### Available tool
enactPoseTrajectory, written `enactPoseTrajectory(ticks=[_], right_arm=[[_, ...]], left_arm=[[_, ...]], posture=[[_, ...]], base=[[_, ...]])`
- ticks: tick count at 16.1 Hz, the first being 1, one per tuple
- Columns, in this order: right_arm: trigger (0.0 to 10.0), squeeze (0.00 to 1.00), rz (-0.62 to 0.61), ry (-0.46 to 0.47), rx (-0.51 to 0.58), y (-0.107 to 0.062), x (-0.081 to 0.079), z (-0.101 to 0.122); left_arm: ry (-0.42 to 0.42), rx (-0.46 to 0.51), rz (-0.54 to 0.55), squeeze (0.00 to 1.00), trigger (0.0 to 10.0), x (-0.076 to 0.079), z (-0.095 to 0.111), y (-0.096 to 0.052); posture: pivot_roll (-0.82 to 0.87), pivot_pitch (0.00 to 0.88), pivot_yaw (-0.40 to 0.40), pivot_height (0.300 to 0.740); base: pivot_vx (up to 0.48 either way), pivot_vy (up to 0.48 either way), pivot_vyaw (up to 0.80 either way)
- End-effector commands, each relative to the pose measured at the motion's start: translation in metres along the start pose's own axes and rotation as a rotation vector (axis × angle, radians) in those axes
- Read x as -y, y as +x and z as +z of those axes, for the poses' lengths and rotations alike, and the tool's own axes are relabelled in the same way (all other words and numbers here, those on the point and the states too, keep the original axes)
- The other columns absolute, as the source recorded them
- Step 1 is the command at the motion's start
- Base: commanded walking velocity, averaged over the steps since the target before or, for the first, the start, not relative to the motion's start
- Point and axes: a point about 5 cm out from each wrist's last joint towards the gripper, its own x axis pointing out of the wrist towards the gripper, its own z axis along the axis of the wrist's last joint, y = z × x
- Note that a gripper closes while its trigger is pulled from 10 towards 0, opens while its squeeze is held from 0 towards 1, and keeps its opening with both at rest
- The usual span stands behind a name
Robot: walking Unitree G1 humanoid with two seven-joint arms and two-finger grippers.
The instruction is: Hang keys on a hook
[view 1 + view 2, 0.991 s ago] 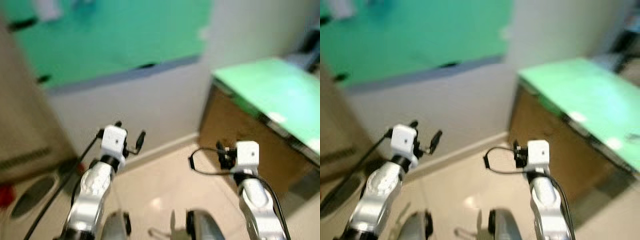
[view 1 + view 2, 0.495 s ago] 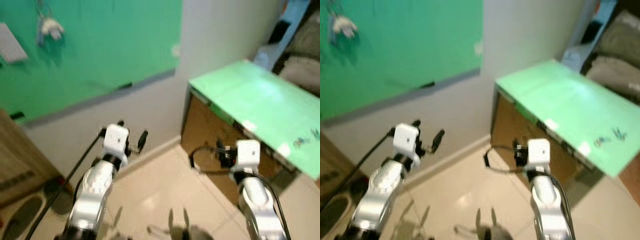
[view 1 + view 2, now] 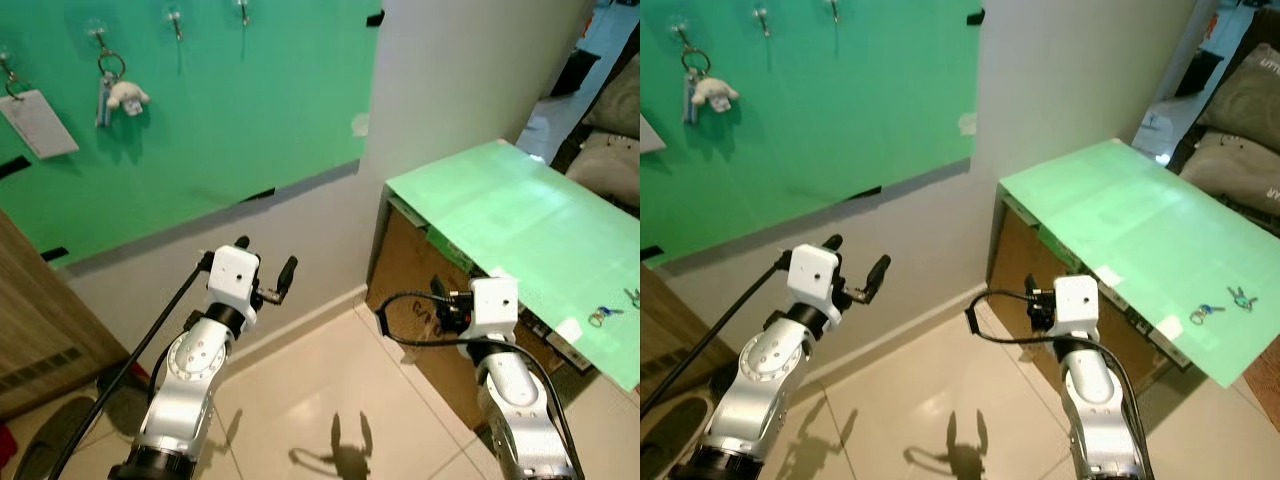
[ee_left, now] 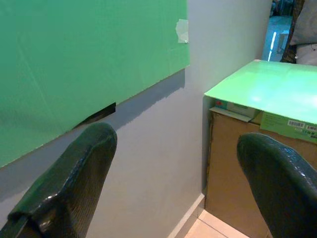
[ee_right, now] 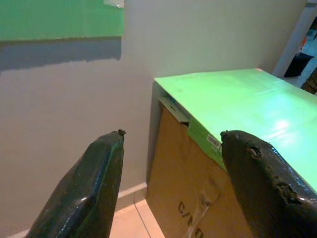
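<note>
From the head cameras, the keys (image 3: pixel 1217 307) lay near the far right edge of the green-topped table (image 3: pixel 1110 210), two small bunches side by side. The right gripper (image 3: pixel 1038 301) hung empty off the table's near-left front, so the keys lay forward and to the right of it, nearer this arm than the left gripper (image 3: pixel 262 272), which stood spread and empty by the green board (image 3: pixel 200 110). High on that board, free hooks (image 3: pixel 176 20) sat beside a hung plush keyring (image 3: pixel 118 93).

In the left wrist view, both fingers (image 4: pixel 74 183) gaped apart, the table's corner ahead.

In the right wrist view, the fingers (image 5: pixel 84 188) were likewise parted, holding nothing, facing the table's left front corner.
</note>
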Motion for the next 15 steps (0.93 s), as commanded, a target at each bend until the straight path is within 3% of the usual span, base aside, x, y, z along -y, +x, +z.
enactPoseTrajectory(ticks=[1,4,14,15], right_arm=[[10.0,0.0,0.005,-0.004,0.018,0.001,0.001,0.001],[10.0,0.0,0.013,-0.008,0.02,0.006,-0.004,0.003],[10.0,0.0,-0.023,0.024,-0.029,0.004,0.003,-0.008],[10.0,0.0,-0.027,0.03,-0.034,0.003,0.004,-0.01]], left_arm=[[0.016,-0.006,-0.008,0.0,10.0,0.001,-0.002,0.001],[0.021,0.0,-0.012,0.0,10.0,0.002,0.0,0.004],[0.014,-0.015,-0.022,0.0,10.0,0.005,-0.004,0.007],[-0.017,-0.02,-0.013,0.0,10.0,0.004,-0.005,0.007]], posture=[[-0.01,0.0,-0.015,0.74],[-0.01,0.0,-0.016,0.74],[-0.03,0.0,-0.012,0.74],[-0.03,0.0,-0.012,0.74]], base=[[0.0,0.0,0.0],[0.0,0.0,0.0],[0.0,0.0,-0.8],[0.0,0.0,-0.8]])
